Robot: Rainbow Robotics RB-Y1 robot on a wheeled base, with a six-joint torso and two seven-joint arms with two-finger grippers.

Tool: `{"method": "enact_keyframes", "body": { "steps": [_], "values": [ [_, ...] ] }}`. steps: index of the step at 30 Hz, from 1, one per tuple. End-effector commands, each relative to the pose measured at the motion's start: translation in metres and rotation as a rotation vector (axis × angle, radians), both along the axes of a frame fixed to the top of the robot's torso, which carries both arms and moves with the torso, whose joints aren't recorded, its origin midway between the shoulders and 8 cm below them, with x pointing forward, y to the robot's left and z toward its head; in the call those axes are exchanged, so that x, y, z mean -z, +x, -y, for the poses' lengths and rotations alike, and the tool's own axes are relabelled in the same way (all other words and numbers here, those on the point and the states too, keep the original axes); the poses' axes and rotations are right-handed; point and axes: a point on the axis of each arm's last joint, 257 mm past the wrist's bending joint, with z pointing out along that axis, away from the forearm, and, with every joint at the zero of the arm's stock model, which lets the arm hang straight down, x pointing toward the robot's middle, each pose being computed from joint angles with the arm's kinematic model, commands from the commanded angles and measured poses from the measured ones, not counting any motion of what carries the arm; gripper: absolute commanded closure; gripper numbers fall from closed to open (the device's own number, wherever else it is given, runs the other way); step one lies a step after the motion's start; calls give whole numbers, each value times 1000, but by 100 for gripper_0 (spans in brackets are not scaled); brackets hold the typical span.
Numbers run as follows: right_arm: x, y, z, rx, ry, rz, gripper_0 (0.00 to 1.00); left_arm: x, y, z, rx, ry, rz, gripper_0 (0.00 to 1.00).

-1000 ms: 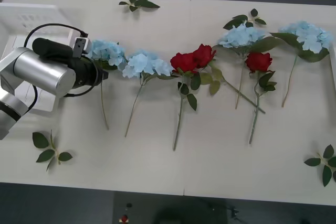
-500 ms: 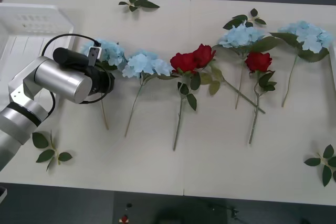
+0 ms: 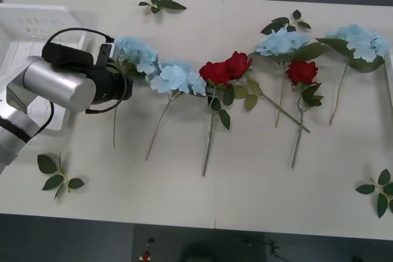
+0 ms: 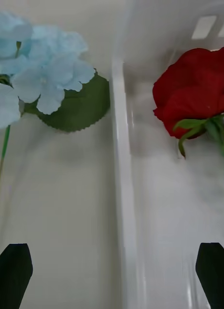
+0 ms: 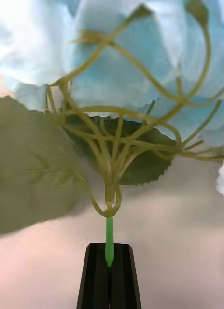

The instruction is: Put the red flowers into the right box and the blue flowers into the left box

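Left gripper pinching a hydrangea stem

Fingers of the left gripper [image 5: 109, 275] are pressed together on the thin green stem of the leftmost blue hydrangea [image 3: 136, 51], just below where the stem branches under the head. In the front view this arm reaches in from the left, beside the left box [image 3: 34, 23], a white slotted tray at the table's far left corner. A second hydrangea [image 3: 178, 78] touches the held one, then a pair of red roses [image 3: 226, 67], another hydrangea [image 3: 281, 42], a single rose [image 3: 302, 72] and a last hydrangea [image 3: 359, 40]. The right gripper [image 4: 112, 275] hangs wide open over a white box wall [image 4: 120, 169], with a red rose [image 4: 196, 99] inside the box and a hydrangea [image 4: 35, 72] outside.
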Motion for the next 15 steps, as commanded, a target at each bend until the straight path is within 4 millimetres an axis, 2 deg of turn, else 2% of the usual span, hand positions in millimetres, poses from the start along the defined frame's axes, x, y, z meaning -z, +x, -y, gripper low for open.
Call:
{"method": "enact_keyframes", "body": {
  "steps": [1,2,4,5,7,10,12,15],
  "values": [
    [-24,40,-33,42,38,69,0,-71,2,-38,-32,-38,79,100],
    [-23,43,-35,54,46,70,0,-78,1,-42,-34,-36,82,100],
    [-22,55,-47,95,77,80,0,-108,-2,-61,-46,-5,107,100],
    [-23,59,-50,103,82,84,0,-115,-3,-67,-51,4,115,100],
    [-20,68,-59,136,94,86,0,-147,-5,-94,-72,36,168,100],
    [-13,77,-69,158,99,80,0,-175,-10,-125,-103,55,206,100],
    [-7,84,-76,166,81,70,0,-194,-15,-152,-137,54,224,100],
    [0,92,-83,177,68,66,0,-211,-23,-189,-181,85,249,100]
  ]
}}
